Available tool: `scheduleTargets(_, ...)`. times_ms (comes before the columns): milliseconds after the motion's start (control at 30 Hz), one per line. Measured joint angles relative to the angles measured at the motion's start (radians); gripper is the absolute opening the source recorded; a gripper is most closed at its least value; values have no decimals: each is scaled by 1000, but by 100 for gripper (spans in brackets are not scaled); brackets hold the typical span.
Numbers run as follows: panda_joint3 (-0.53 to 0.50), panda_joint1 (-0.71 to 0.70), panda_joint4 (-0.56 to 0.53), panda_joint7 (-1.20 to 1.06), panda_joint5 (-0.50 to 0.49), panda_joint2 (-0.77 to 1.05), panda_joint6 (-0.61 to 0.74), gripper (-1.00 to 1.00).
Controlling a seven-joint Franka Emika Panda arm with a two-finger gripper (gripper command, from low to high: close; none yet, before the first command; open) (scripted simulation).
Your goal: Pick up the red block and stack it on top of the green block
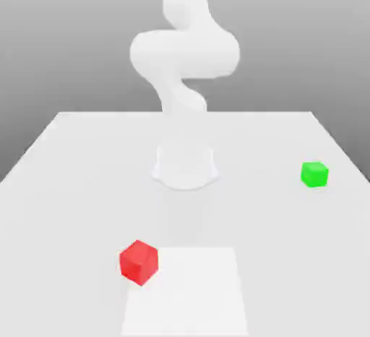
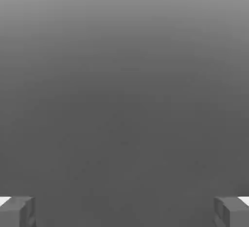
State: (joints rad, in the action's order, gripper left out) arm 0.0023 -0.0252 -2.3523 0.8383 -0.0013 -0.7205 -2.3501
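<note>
The red block [image 1: 139,262] lies on the white table near its front, toward the exterior view's left, touching the corner of a brighter square patch. The green block [image 1: 314,174] sits further back on the exterior view's right, well apart from the red one. In the hand view my gripper [image 2: 124,212] is open, its two grey fingertips [image 2: 17,211] standing wide apart with nothing between them, facing a plain grey backdrop. The white arm [image 1: 184,53] rises from its base at the table's middle.
The arm's round base [image 1: 185,167] stands on the table [image 1: 72,184] between the two blocks and further back. A brighter white square patch [image 1: 191,292] lies flat at the front, to the right of the red block.
</note>
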Motion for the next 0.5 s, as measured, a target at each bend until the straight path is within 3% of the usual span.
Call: scheduleTargets(500,-9,-151,-349,267,-10,562,-347,0)
